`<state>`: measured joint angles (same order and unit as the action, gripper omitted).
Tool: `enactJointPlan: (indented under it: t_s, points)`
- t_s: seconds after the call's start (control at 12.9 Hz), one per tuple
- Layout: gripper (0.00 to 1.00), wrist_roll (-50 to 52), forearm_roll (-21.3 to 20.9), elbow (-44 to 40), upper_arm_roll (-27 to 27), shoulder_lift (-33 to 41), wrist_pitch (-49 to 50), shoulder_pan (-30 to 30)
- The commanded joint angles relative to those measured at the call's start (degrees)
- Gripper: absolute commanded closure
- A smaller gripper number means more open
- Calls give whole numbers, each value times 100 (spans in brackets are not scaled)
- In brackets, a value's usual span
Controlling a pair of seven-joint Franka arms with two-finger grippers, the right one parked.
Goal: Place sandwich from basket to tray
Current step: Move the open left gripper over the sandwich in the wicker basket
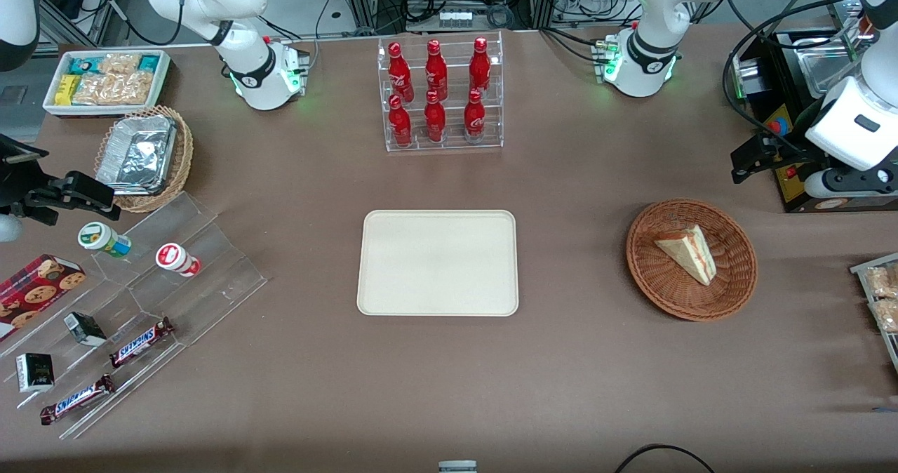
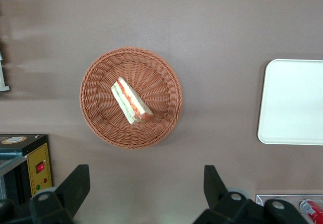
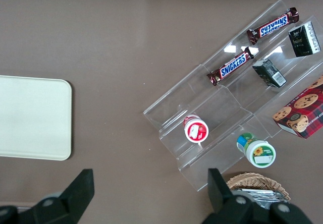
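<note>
The sandwich, a pale wedge with a red and green filling stripe, lies in the round reddish-brown wicker basket. The cream tray lies bare at mid-table, apart from the basket and toward the parked arm's end from it. My gripper hangs open high above the table, farther from the front camera than the basket and a little toward the working arm's end. Nothing is between its black fingers, and the basket shows on the table below them.
A black box with a red switch stands close beside my gripper. A clear rack of red bottles stands farther back than the tray. Snack packets lie at the working arm's end. An acrylic snack stand and foil basket sit at the parked arm's end.
</note>
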<state>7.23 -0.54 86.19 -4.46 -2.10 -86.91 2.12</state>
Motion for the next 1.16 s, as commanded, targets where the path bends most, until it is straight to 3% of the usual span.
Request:
enactJointPlan:
  t_s: [0.0, 0.39, 0.62, 1.08]
  points:
    - [0, 41, 19, -68, -20, 8, 130, -18]
    - [0, 15, -69, 11, 15, -97, 130, -36]
    - [0, -55, 45, 99, 462, -176, 113, -80]
    - [0, -64, -217, 1091, 903, -194, -580, -115]
